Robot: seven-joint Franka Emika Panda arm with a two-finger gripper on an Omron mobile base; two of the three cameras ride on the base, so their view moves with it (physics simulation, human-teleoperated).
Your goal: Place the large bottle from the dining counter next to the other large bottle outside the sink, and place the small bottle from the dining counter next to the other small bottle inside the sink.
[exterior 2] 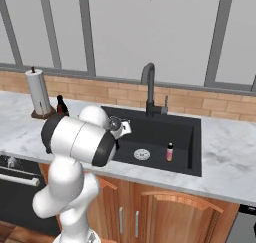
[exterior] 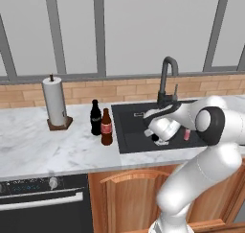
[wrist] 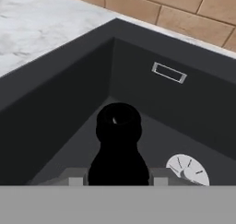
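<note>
I am clamping my gripper (wrist: 118, 179) narrowly on a small black bottle with a rounded cap (wrist: 118, 140). It is standing upright between my fingertips (wrist: 76, 178), over the floor of the black rectangular sink (wrist: 55, 112) near the left back corner. I cannot tell whether its base is touching the floor.

A round white drain (wrist: 188, 169) is lying just to one side of it, and a small metal overflow slot (wrist: 169, 73) is sitting on the sink wall behind it. In the left base view my gripper (exterior: 160, 133) is reaching down into the basin, and my white arm is blocking much of the sink's right half there.

A small pink bottle with a dark cap (exterior 2: 170, 152) is standing upright on the sink floor towards the right, apart from the one I am holding, with the drain between them. A tall dark curved faucet (exterior: 167, 78) is rising behind the basin.

Left of the sink, on the white-grey marble worktop (exterior: 43, 141), a brown glass bottle with a red label (exterior: 106, 127) is standing just beside a black bottle with a dark label (exterior: 95, 117). Further left a white paper towel roll on a wooden base (exterior: 54, 101) is standing. A black oven front (exterior: 43, 198) is sitting below the worktop.

Counting: two large bottles, two small bottles, one faucet, one drain, one paper roll.
</note>
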